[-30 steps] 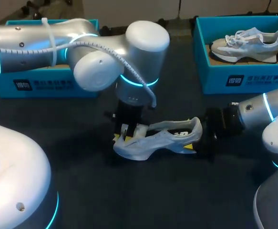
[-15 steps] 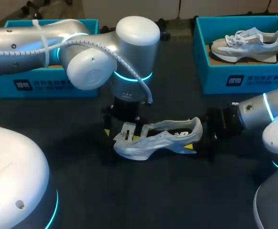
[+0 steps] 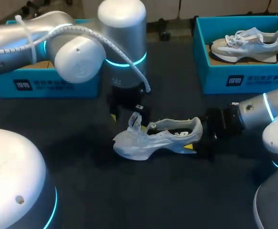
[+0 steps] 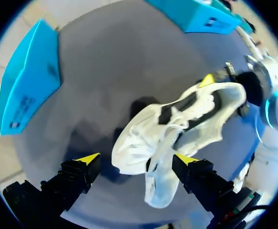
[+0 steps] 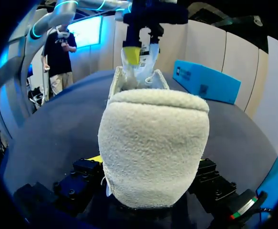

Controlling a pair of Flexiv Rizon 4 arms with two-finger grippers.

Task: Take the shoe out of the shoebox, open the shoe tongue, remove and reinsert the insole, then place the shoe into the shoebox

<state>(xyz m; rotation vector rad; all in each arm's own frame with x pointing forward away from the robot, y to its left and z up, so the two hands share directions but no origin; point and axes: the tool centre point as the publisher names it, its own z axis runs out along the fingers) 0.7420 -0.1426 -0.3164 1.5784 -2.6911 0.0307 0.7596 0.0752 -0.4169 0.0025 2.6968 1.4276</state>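
Left gripper has lifted off the shoe's front and drawn back toward the left shoebox over the last second. The tongue, which its fingers pinched before, now stands up. The shoe itself hasn't shifted. It sits upright on the dark table, between the two boxes, toe toward the left arm.

Left fingers are spread wide above the toe and gripping nothing. In the left wrist view the tongue hangs just beside one finger (touching or not, can't tell).

Right gripper pinches the heel from both sides, and the fleecy heel fills its wrist view.

Step in hand looks like opening the tongue, and that's probably about done, with the insole next. To do this well:
- Keep the right clamp on the heel steady so the shoe doesn't roll or slide.
- Check the tongue stays folded forward, clear of the opening. It's floppy and may fall back.
- Bring the left fingers in through the collar from above (not over the laces) and catch only the insole edge, not the lining.

The other box holds a second shoe and needs no touching.
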